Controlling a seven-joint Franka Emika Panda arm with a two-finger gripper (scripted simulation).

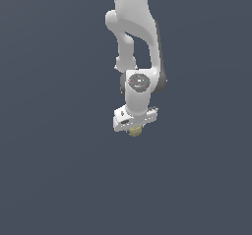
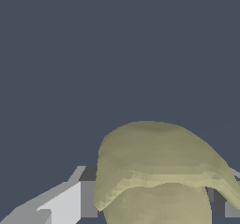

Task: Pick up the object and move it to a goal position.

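You won't find any readable text, labels, brands or numbers in either view. The round grey disc (image 1: 139,82) on the arm's wrist joint has small red and green specks, too small to read as any sign.

The lumpy, matte olive-yellow object (image 2: 157,171) fills the near part of the wrist view, sitting between the hand's grey-and-white fingers (image 2: 70,202), one visible on each side and touching it; behind lies plain dark slate-blue background
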